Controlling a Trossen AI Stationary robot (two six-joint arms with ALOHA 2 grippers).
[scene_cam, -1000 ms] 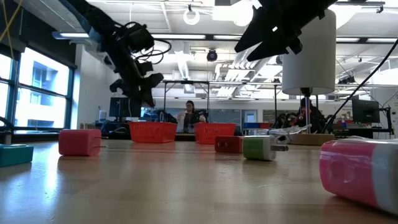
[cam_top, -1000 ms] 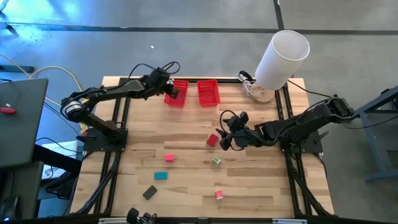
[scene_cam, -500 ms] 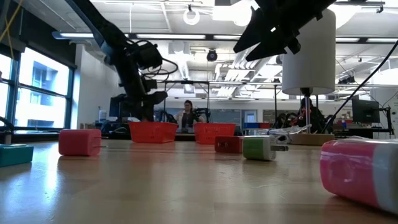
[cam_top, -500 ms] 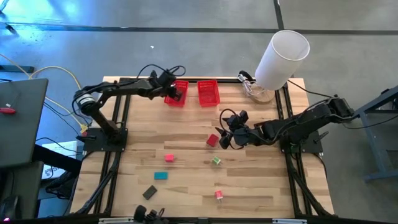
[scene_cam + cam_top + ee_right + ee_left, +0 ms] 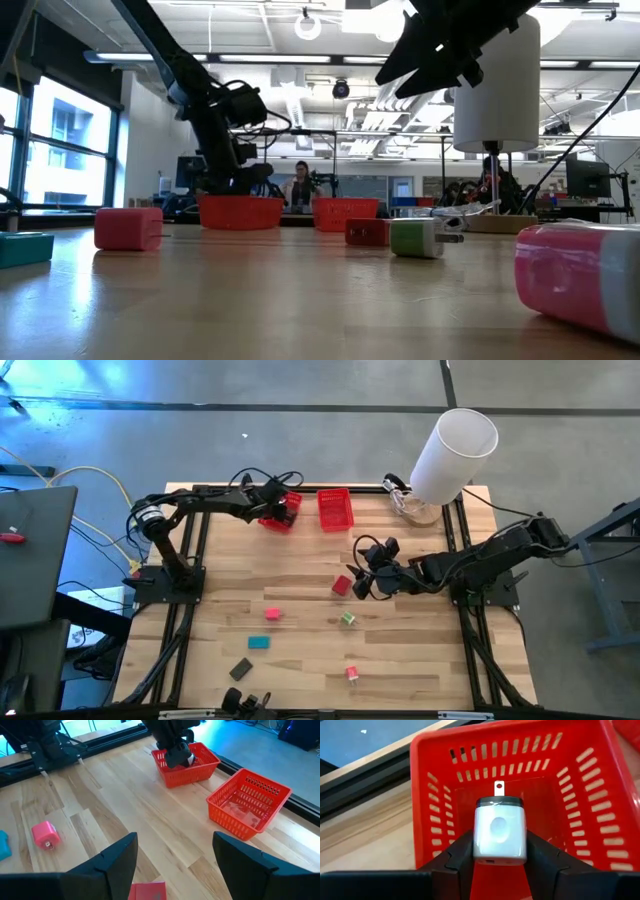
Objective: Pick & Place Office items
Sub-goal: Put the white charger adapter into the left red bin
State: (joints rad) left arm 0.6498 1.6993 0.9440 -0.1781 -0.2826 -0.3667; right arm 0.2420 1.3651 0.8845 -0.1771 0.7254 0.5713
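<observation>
Left arm has come down since the earlier frame; left hand (image 5: 499,865) now sits inside the left red basket (image 5: 440,780), which was just below it before. Right arm unchanged.

Left hand: narrow, clamped on a white plug-in charger (image 5: 499,834), prongs pointing away from the hand toward the basket's far wall. Charger hangs above the basket floor, inside the rim, not released yet.

Risks: the basket is light mesh, so a hand going lower could nudge or tip it. Letting go from this height could bounce the charger out, or the prongs could snag in the slots. A pad sticking to the smooth shell may drag the charger back out on retreat.

Right hand (image 5: 175,865): wide, holding nothing, hovering well above the worktop near the red block (image 5: 342,584). Beyond it on the worktop (image 5: 300,650): pink block (image 5: 272,615), green piece (image 5: 347,619), teal block (image 5: 259,643), dark grey block (image 5: 240,669), still unplaced.
</observation>
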